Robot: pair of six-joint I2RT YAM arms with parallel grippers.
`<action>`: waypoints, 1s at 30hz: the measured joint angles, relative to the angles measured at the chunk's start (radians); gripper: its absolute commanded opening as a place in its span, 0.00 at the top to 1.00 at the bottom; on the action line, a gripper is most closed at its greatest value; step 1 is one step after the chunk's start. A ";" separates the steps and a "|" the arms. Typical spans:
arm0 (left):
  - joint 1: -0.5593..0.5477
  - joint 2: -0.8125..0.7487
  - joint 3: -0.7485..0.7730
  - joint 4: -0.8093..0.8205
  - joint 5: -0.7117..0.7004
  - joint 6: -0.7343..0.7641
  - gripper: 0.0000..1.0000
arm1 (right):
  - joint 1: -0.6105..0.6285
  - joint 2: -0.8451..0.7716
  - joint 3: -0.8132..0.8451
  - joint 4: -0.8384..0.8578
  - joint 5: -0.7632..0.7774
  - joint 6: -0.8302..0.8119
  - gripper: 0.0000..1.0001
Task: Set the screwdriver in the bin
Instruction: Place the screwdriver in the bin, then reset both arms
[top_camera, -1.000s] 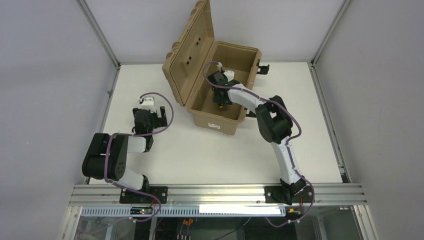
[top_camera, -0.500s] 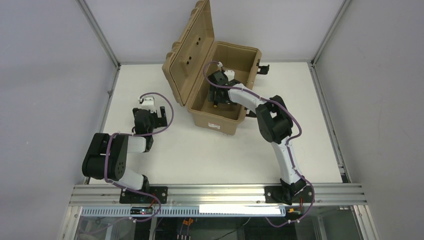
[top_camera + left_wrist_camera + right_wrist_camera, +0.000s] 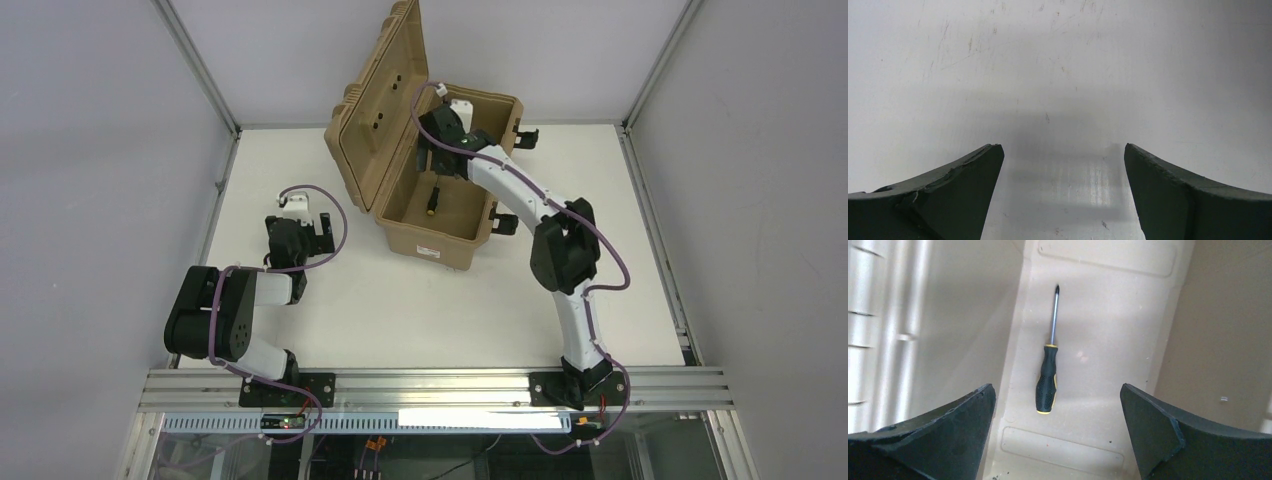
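Observation:
The screwdriver (image 3: 1048,375), black-handled with yellow trim and a thin metal shaft, lies flat on the floor of the tan bin (image 3: 440,245); from above the screwdriver (image 3: 433,199) shows inside the open case. My right gripper (image 3: 1058,405) hangs open above it, nothing between its fingers, and in the top view the right gripper (image 3: 437,158) sits over the bin's far half. Over bare table at the left, my left gripper (image 3: 318,235) is also open and empty; in its own wrist view the left gripper (image 3: 1063,160) looks down on scratched white tabletop.
The bin's ribbed lid (image 3: 380,100) stands upright on the left side of the case. Black latches (image 3: 525,137) stick out from its right side. Metal frame rails (image 3: 430,385) border the white table (image 3: 400,310).
My right gripper opened and let go of the screwdriver, which now lies on the bin's floor. The right arm has lifted and drawn back toward the bin's far end. The left arm has not moved.

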 measured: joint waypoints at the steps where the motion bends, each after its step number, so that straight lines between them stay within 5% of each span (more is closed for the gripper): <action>1: 0.000 0.000 0.000 0.000 0.000 0.000 0.01 | 0.000 -0.010 0.019 -0.011 0.005 -0.010 0.01; 16: 0.000 0.000 0.000 0.000 0.000 0.000 0.01 | 0.000 -0.129 0.341 -0.168 0.034 -0.198 0.01; 30: 0.000 0.000 0.000 0.000 0.000 0.000 0.01 | -0.040 -0.274 0.360 -0.251 -0.035 -0.391 0.01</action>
